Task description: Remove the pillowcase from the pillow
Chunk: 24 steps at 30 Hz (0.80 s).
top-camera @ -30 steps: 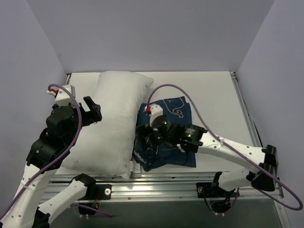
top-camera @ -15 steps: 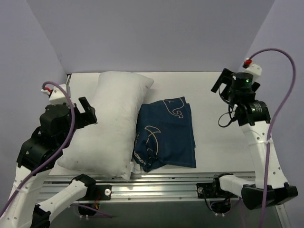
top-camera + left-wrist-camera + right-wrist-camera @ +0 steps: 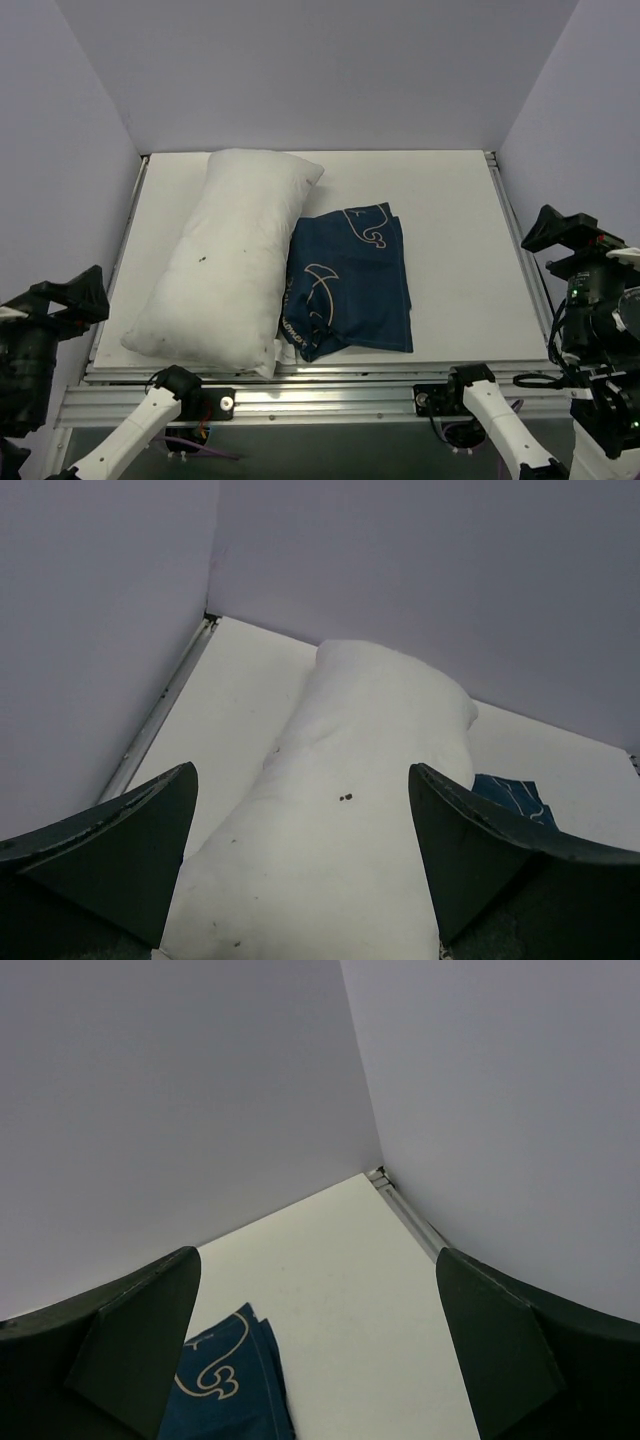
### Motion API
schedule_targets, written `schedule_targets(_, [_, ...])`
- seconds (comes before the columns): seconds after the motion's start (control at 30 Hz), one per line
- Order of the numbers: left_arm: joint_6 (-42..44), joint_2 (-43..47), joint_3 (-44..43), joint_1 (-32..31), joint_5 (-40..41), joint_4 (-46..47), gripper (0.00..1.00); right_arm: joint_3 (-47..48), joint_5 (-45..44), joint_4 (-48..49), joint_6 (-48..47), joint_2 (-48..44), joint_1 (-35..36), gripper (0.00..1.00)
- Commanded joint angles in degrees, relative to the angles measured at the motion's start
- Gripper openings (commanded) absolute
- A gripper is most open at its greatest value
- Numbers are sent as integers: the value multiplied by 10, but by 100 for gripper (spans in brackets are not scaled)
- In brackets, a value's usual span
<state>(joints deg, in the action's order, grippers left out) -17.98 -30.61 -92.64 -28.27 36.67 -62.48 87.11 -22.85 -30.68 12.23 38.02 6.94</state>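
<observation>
The pillowcase [image 3: 350,285] lies off the pillow [image 3: 225,260], flat on the table [image 3: 450,190], so the task looks finished, judging by how things lie.

The left gripper [image 3: 300,775] is spread wide with nothing between its fingers. It hangs at the near left, beyond the table's near edge and well apart from both things, and looks along the pillow toward the far wall. The right gripper [image 3: 317,1260] is also spread and empty. It is held at the near right, off the table's right side and well apart from the cloth. Only the far corner of the pillowcase shows at the bottom of its view.

Between the two arms, the pillowcase sits in the middle of the table, toward the near edge and just right of the pillow. Its left edge lies against the pillow's right side. Its near left corner is rumpled, and I cannot tell whether any of it is caught under the pillow.

The pillow is bare and white, with a few dark specks. It lies slanted, from the far middle of the table down to the near left.

No part of the pillow shows inside the cover, so nothing seems left to do. At most, the bunched corner might need pulling away from the pillow.
</observation>
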Motion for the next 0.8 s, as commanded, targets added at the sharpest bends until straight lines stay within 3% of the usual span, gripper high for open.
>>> schedule_targets(0.0, [40, 34, -18, 5, 31, -8, 94, -4, -15, 4, -34, -28, 21, 100])
schedule_targets(0.3, [59, 87, -18, 4, 71, -35, 94, -54, -58, 43, -55, -130, 69, 100])
schedule_targets(0.77, [40, 99, 12, 3, 71, -62, 94, -72, -83, 50, -47, -140, 112, 100])
